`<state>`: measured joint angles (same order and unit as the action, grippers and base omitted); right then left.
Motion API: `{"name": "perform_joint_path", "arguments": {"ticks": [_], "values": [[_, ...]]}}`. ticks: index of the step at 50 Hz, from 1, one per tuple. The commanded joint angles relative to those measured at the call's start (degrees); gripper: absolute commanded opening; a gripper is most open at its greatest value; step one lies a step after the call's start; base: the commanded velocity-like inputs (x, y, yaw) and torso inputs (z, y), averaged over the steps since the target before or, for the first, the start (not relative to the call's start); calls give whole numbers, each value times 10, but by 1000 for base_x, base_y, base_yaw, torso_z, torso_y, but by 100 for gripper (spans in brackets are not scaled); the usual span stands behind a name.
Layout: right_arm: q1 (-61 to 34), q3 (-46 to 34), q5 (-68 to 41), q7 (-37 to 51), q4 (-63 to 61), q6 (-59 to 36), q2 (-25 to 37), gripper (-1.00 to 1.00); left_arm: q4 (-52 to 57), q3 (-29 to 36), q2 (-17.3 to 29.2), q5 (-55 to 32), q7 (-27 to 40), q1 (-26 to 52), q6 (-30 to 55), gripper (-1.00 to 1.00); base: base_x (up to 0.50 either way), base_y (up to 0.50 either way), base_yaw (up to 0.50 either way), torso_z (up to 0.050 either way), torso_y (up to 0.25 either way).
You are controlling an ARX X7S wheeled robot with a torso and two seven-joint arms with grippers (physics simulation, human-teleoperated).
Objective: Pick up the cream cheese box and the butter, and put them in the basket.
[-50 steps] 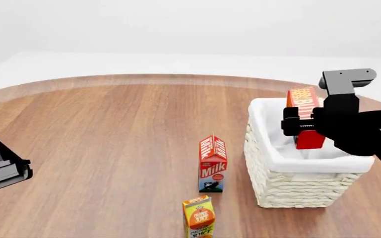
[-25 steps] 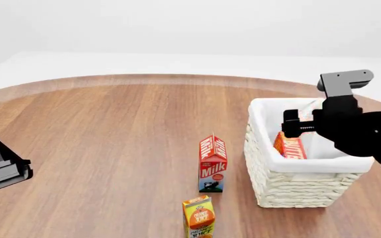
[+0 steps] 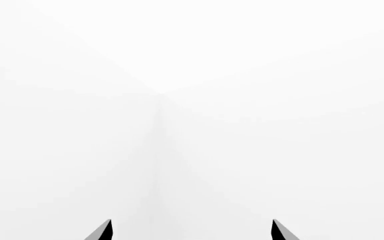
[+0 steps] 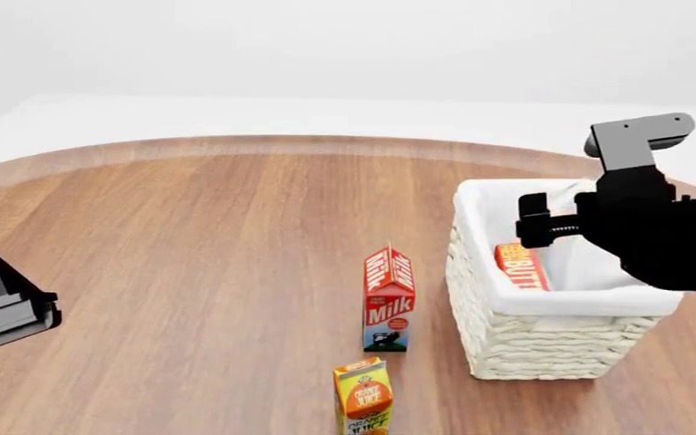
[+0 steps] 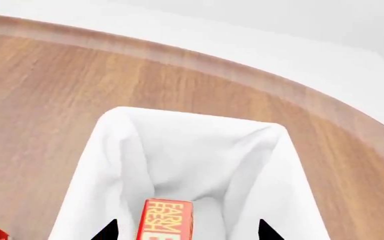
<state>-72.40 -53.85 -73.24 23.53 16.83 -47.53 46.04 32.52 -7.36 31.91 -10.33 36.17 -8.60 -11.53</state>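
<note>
the butter lies inside the basket at the right of the head view, leaning against the liner on the near-left side, and the right gripper hangs just above it with its jaws parted and nothing between them; in the right wrist view the butter shows at the bottom edge, free between the two dark fingertips. the left gripper sits at the lower left edge of the head view, its wrist camera looking at blank white, jaws apart and empty. no cream cheese box shows in any view, so whether it is already down in the basket behind the arm or somewhere out of frame, i cannot tell. the risk from here, as i judge it: lifting the right arm out carelessly could catch the liner or the basket's rim and drag the basket across the table. the milk carton stands just left of the basket and the orange juice carton nearer the bottom edge; a low sweep left could tip either one.
</note>
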Motion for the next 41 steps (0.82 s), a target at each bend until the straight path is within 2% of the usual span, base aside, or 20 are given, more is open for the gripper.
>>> {"name": "perform_joint_path", "arguments": {"ticks": [1, 9, 20, 26, 33, 41], "values": [[39, 64, -96, 84, -253, -16, 97, 100, -2, -18, -12, 1, -15, -1, -3, 100, 0, 0, 0, 0, 0], [104, 114, -204, 179, -472, 47, 207, 100, -1, -17, -12, 3, -14, -2, -4, 100, 0, 0, 0, 0, 0], [167, 151, -235, 246, -607, 160, 275, 100, 3, -19, -12, 4, -13, -3, -2, 100, 0, 0, 0, 0, 0], [199, 144, -161, 289, -681, 177, 270, 100, 1, -17, -13, 6, -13, -4, -5, 100, 0, 0, 0, 0, 0], [261, 140, -118, 298, -700, 246, 260, 100, 20, -19, -11, 6, -12, -10, 1, 100, 0, 0, 0, 0, 0], [362, 156, 19, 317, -711, 383, 274, 100, 94, 6, 4, 31, -19, -9, 45, 100, 0, 0, 0, 0, 0]]}}
